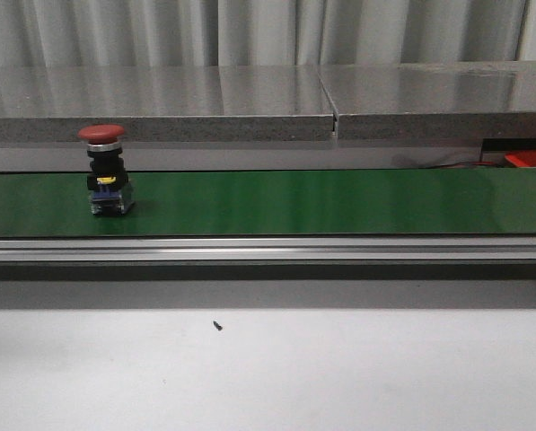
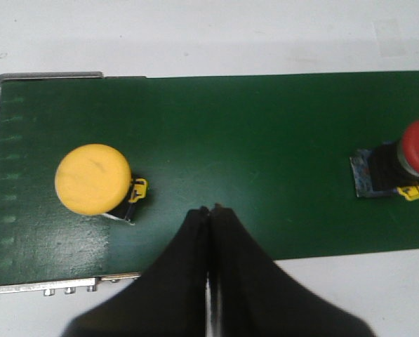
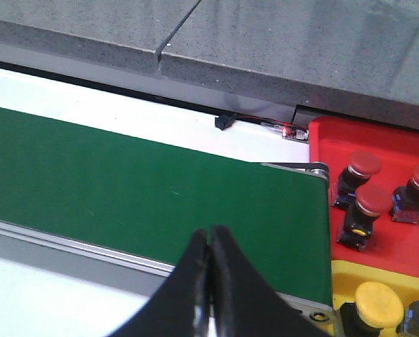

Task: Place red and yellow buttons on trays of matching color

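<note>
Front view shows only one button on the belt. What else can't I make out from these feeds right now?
- Yellow button: outside the front view; only the left wrist view shows it.
- Red button: cap cut by the left wrist frame edge.
- Red tray and yellow tray: cut off by the right wrist frame edges, so the full count is unknown; the front view shows just a sliver of red tray.
- Left gripper and right gripper: missing from the front view.

Each gripper (image 2: 209,214) (image 3: 210,235) has smooth matte black fingers tapering to narrow tips.
</note>
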Tool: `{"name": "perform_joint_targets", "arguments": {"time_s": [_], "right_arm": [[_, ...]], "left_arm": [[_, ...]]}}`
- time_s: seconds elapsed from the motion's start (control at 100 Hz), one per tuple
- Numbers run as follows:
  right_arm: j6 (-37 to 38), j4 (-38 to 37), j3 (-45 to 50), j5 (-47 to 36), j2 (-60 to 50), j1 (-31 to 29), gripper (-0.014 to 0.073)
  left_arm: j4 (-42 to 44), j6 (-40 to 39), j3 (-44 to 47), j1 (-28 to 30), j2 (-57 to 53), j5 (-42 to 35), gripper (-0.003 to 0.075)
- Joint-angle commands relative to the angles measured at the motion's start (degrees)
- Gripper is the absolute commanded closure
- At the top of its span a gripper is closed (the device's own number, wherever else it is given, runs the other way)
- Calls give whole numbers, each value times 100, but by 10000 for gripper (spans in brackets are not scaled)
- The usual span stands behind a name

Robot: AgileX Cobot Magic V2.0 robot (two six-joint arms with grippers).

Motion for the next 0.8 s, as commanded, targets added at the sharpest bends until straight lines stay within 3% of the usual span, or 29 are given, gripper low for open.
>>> {"name": "perform_joint_targets", "arguments": {"time_s": [0.0,0.3,0.79], "right_arm": [[-35,64,-152,-356,-10,19,592],[-35,64,-152,-361,-10,19,592],[-35,70,-152,-323,-1,19,592]], "left_arm": [[49,8,165,-300,-503,-502,739],[158,8,1178,-1039,-1772,-1088,739],[-151,8,2334,-1058,-4240,-1200,739]]}}
